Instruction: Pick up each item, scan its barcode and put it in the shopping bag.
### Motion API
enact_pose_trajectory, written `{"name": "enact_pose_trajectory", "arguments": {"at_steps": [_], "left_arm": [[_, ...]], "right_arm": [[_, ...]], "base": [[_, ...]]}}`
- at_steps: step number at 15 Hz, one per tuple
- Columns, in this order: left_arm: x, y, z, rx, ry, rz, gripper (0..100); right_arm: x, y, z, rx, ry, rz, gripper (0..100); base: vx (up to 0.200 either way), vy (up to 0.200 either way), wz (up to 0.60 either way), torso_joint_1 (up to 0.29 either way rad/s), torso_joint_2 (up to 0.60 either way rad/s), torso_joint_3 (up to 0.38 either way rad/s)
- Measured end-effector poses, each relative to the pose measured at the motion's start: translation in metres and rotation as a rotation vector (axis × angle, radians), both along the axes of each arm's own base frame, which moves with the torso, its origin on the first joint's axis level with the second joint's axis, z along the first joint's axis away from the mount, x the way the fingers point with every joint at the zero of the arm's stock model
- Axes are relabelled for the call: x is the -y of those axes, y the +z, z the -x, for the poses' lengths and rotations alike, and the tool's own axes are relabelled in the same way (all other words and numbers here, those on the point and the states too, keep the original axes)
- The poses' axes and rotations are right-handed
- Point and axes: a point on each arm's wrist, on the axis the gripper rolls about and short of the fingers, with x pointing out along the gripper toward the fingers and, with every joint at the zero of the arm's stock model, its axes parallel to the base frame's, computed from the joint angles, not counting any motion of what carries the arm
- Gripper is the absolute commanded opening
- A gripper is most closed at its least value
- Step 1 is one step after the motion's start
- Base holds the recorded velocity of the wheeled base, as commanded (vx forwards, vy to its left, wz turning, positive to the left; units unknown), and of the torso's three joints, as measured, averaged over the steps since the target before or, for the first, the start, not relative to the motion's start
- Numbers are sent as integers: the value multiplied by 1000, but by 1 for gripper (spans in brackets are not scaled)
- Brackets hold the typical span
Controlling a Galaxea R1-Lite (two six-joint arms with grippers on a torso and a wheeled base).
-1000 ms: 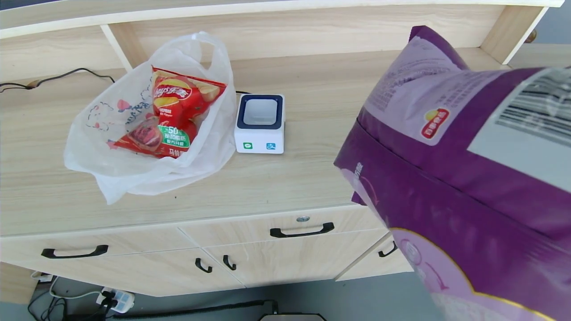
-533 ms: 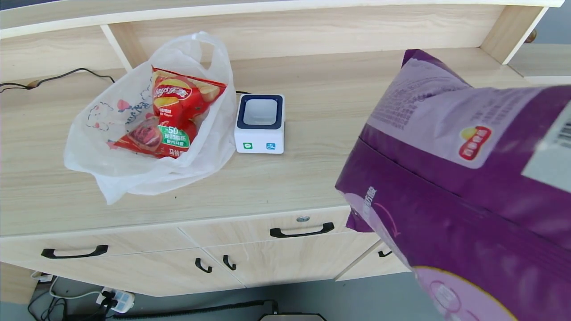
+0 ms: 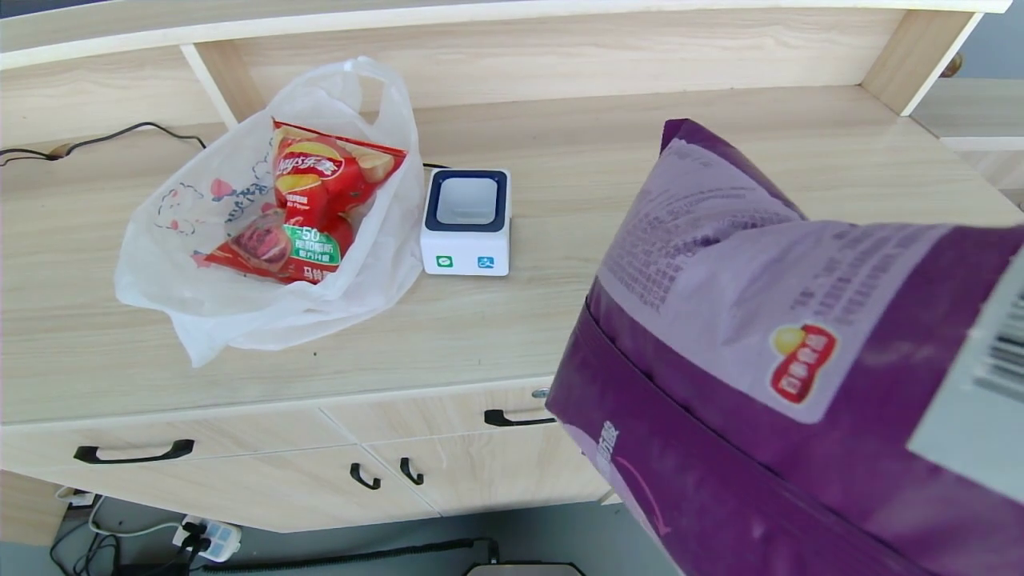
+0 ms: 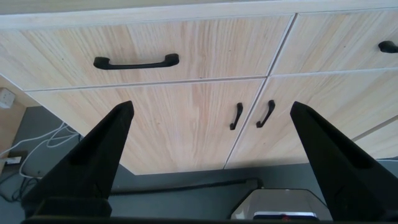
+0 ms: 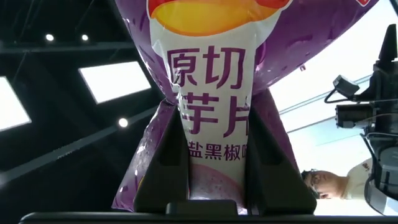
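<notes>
While the purple chip bag (image 3: 800, 360) hangs clamped between the jaws of your right gripper (image 5: 214, 124), it sits in the air at 4 o'clock from the scanner (image 3: 466, 220), well apart from it. Its scan and its bagging are both outstanding. The barcode (image 3: 1004, 344) faces up toward the head camera rather than down at the scanner window, so I judge a turn is needed before it will read.

One red chip bag (image 3: 320, 200) already lies inside the shopping bag (image 3: 240, 320), which stands just beside the scanner at its 9 o'clock, mouth open. Your left gripper (image 4: 208, 112) is spread wide and empty, low before the drawer fronts (image 4: 186, 50).

Bare counter (image 3: 560, 320) lies between the purple bag and the scanner. Mind the counter's front lip beneath the load, the back ledge (image 3: 560, 48) at 12 o'clock, and the slanted upright (image 3: 920, 56) at 1 o'clock.
</notes>
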Motion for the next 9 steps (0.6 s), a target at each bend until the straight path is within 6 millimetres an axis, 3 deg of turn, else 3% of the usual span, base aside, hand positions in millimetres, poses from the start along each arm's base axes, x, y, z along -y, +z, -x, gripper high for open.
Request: {"name": "enact_pose_trajectory", "arguments": {"at_steps": [2, 5, 9], "left_arm": [[0, 0, 0, 0, 0, 0, 100], [0, 0, 0, -1, 0, 0, 100], [0, 0, 0, 1, 0, -6, 100]], "right_arm": [[-1, -4, 0, -2, 6, 19, 0], [3, -13, -4, 146, -45, 122, 0], [17, -23, -26, 611, -164, 407, 0]], "base": [[0, 0, 0, 0, 0, 0], [0, 0, 0, 0, 0, 0], [0, 0, 0, 0, 0, 0]]}}
